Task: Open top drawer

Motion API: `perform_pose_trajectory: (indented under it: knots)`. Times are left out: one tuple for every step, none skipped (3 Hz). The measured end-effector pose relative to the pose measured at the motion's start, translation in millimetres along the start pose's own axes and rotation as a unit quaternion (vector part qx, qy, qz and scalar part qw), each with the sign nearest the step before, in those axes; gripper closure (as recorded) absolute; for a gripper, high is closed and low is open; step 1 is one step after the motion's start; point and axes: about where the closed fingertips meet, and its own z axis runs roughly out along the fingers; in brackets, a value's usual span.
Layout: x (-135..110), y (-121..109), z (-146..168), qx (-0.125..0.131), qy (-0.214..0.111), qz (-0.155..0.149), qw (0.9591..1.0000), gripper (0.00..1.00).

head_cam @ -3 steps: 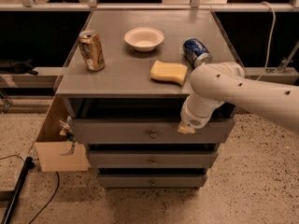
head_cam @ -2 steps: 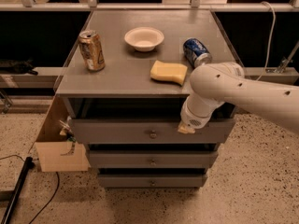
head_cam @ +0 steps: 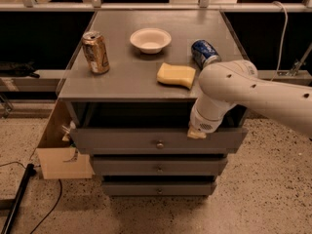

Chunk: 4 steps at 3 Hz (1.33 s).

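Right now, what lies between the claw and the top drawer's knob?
Nothing but the bare grey front panel of the top drawer, as the camera view shows. The claw sits at the panel's upper edge, right of the knob.

Grey top drawer [head_cam: 122, 139], metal knob [head_cam: 159, 144]. Cream gripper [head_cam: 197, 133] at the drawer's upper edge, right of knob. White arm [head_cam: 253, 89], dark dots. Yellow sponge [head_cam: 176, 75]. White bowl [head_cam: 150, 39]. Gold can [head_cam: 95, 52], blue can [head_cam: 204, 53]. Speckled beige floor [head_cam: 263, 194].
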Motion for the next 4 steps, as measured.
perform_pose_trajectory:
  knots:
    - [5, 5, -7, -0.003, 0.003, 0.002, 1.0, 1.0]
    - [5, 5, -7, -0.003, 0.003, 0.002, 1.0, 1.0]
    - [13, 17, -6, -0.016, 0.006, 0.0, 0.9999, 1.0]
    - [16, 37, -13, -0.028, 0.0, -0.004, 0.9996, 1.0]
